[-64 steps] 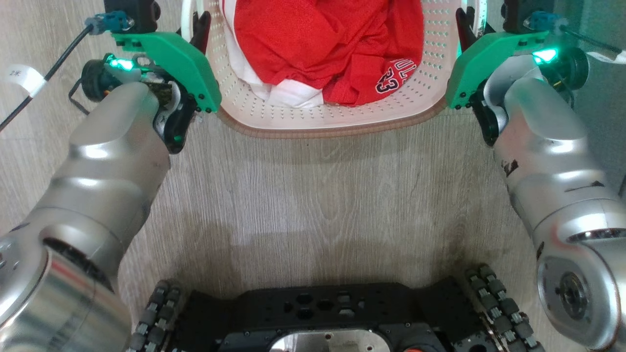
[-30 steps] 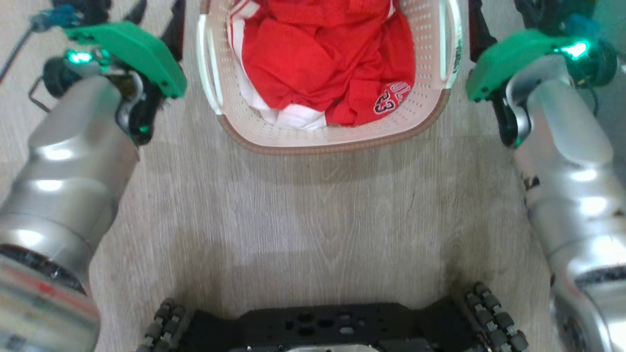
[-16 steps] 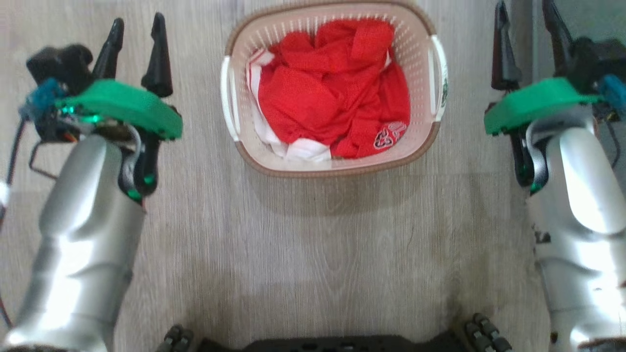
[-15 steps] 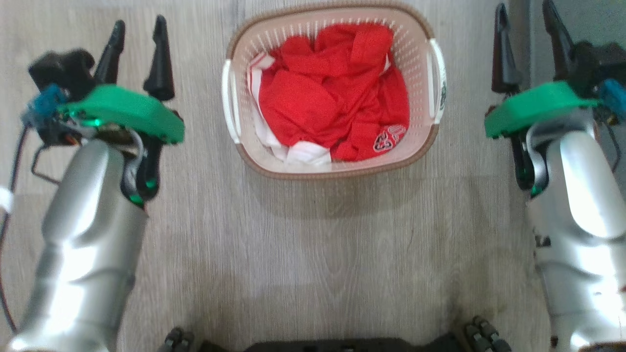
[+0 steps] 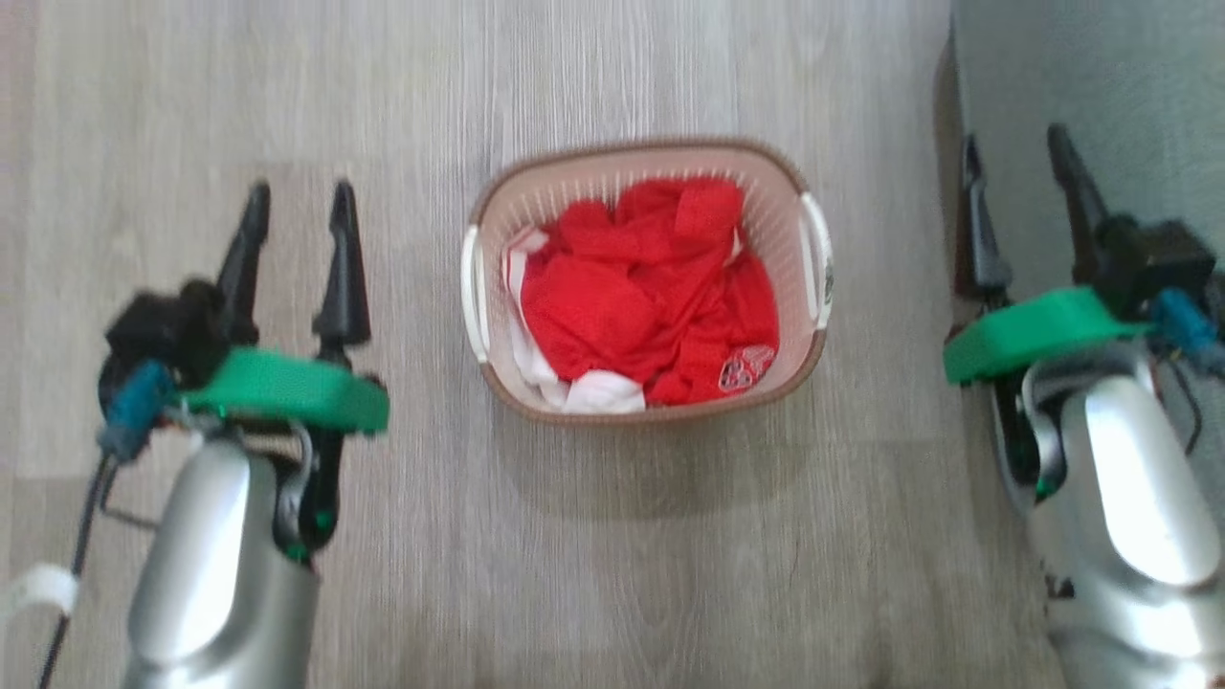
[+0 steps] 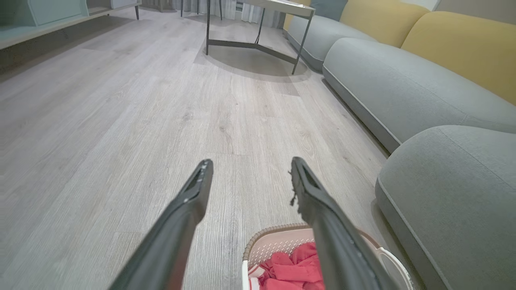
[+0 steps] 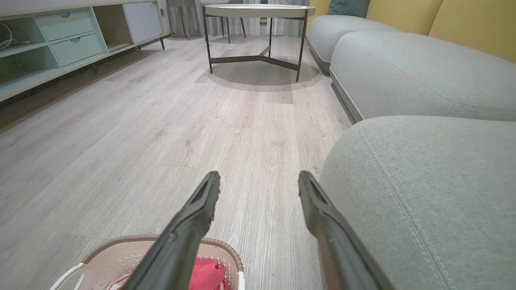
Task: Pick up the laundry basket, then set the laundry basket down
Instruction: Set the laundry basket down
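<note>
The basket is sitting upright on the wood floor, squarely between the two arms and touching neither. A heap of red clothes is filling it, with a bit of white cloth peeking out at the near-left corner. Its white handles are lying along the two short sides, free of any grip. The left gripper is hovering well to the left of the basket, fingers spread apart and pointing away from the robot, with nothing between them. The right gripper is hanging well off on the other side, its fingers also parted and empty, over the edge where the floor is meeting a grey sofa. Both wrists are wearing green covers, and a dark cable is trailing down beside the left forearm. From the left wrist, the basket's far rim is showing low down behind the right-hand finger. From the right wrist it is showing low at the left, under the left-hand finger. Farther down the room a round table on thin dark legs is standing by the sofa, and a low cabinet with pale drawers is running along the opposite wall.
</note>
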Controlling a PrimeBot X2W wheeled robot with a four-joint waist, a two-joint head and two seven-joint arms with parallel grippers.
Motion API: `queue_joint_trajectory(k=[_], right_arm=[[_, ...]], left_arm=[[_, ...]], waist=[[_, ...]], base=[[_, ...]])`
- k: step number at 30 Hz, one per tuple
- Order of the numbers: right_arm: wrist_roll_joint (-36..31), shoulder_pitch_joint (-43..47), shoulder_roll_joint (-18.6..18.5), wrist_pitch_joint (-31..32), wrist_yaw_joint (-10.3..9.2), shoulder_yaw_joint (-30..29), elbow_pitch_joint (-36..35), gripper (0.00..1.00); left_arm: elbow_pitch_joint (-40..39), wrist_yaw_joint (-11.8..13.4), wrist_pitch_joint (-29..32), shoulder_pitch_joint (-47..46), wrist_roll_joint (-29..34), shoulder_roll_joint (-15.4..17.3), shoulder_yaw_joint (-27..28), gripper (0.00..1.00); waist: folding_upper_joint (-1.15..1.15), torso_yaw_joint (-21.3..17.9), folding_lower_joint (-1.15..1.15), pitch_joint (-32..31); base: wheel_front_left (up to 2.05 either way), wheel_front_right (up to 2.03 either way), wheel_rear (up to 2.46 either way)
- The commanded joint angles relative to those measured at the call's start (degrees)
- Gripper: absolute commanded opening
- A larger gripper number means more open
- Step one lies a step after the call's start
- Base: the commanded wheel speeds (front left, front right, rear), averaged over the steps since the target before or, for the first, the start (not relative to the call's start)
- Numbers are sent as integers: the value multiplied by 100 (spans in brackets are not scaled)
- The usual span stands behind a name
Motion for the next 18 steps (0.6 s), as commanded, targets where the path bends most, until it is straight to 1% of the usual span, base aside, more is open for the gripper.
queue_joint_trajectory(k=[1,4,9,18], right_arm=[[-34,133,74,-27,-48,120,-203,100],[-46,428,74,-27,-48,105,-253,100],[-94,736,74,-27,-48,116,-294,100],[-146,1279,74,124,-48,193,-428,100]], left_arm=[[-246,6,-29,77,63,67,252,100],[-506,46,-29,526,159,25,254,100],[-780,125,3,1024,204,24,214,100],[-1327,317,422,1766,223,102,173,100]], waist=[[0,-31,1,-295],[0,-41,1,-666],[0,-51,1,-1070],[0,-60,1,-1659]], base=[[0,0,0],[0,0,0],[0,0,0],[0,0,0]])
